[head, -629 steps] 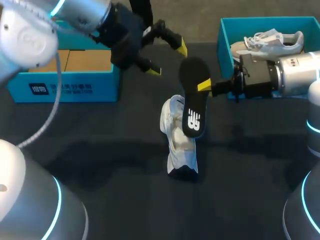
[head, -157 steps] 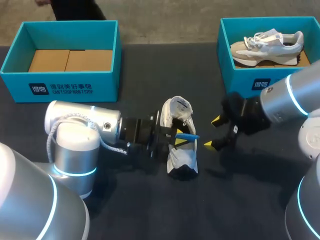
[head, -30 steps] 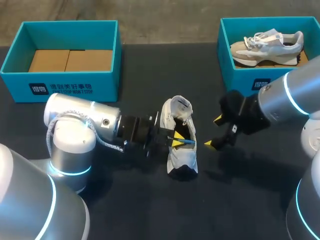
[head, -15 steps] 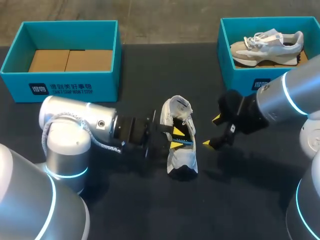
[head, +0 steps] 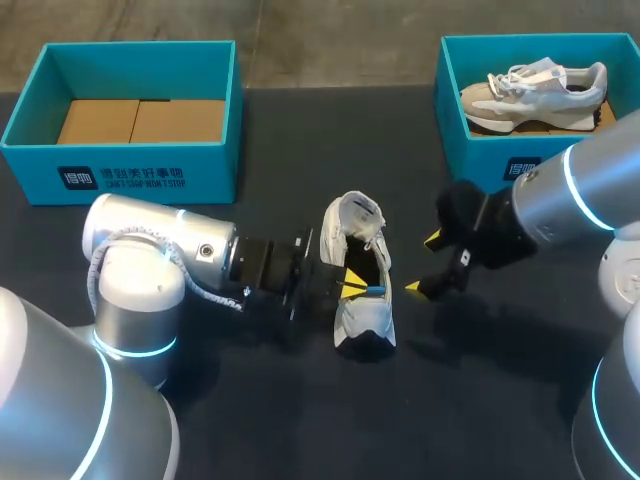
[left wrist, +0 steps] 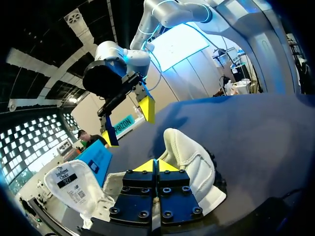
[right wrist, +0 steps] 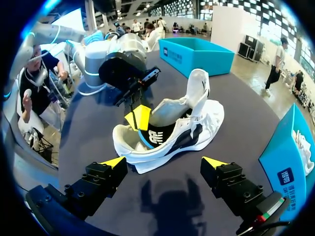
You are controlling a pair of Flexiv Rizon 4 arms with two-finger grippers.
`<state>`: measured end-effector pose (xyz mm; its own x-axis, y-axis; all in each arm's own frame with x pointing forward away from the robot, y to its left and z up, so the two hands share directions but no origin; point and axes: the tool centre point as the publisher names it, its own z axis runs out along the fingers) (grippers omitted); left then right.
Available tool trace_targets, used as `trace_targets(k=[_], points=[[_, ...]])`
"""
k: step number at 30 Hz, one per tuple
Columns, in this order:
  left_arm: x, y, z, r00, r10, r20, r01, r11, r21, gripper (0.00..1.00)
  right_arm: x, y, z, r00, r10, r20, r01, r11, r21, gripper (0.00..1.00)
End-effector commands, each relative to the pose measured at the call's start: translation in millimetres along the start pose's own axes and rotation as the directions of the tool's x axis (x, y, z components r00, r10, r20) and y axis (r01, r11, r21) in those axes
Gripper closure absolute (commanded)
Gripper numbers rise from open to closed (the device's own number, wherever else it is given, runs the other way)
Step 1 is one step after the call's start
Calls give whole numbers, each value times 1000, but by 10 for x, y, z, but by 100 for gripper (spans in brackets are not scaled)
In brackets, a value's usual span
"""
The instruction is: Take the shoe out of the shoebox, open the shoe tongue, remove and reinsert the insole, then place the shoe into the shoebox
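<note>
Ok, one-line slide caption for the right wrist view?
Left jaws shut on the insole inside the white shoe; right jaws open, clear of it.

The insole (right wrist: pixel 156 136) lies mostly hidden inside the shoe (right wrist: pixel 209 118).

My left arm (head: pixel 160 250) stretches out low and level toward the middle, left gripper (head: pixel 352 283) with its yellow tips pressed together. My right arm (head: pixel 575 195) comes in opposite, right gripper (head: pixel 425 264) angled downward, its fingers spread wide apart.
</note>
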<state>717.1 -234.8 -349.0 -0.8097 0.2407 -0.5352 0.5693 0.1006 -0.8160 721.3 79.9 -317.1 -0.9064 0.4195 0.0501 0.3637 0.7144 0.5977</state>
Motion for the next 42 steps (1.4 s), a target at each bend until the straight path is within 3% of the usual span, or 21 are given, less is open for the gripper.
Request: trace_targets(k=[1,2,22,26,28,30,32,34,40,42], points=[[-55,-48,-22,1000,11,17,-11,1000,2,24,5,17,26,1000,1,3,-1,1000,5,0],[-71,-66,-34,1000,19,19,-19,1000,0,0,6,20,23,1000,1,3,-1,1000,5,0],[-272,-337,-153,996,78,35,-79,997,23,0,22,45,-15,1000,-3,6,3,1000,1,0],[-302,-344,-185,996,87,33,-87,996,14,6,26,41,-17,1000,-2,6,2,1000,-2,0],[-318,-344,-196,995,96,28,-97,995,12,14,27,40,-18,1000,-3,5,3,1000,-2,0],[-347,-351,-217,994,112,13,-112,994,10,53,28,39,-19,1000,-3,5,3,1000,-1,0],[-367,-358,-246,993,119,5,-119,993,9,62,29,36,-22,1000,-2,5,2,1000,-1,0],[-373,-374,-279,992,129,-17,-129,992,2,65,29,31,-24,1000,-1,5,1,1000,-2,0],[-344,-434,-335,983,142,-114,-142,990,10,100,26,9,-38,1000,3,4,-3,1000,-1,0],[-337,-440,-348,977,145,-155,-145,989,9,100,21,2,-64,1000,5,5,-5,1000,-1,0]])
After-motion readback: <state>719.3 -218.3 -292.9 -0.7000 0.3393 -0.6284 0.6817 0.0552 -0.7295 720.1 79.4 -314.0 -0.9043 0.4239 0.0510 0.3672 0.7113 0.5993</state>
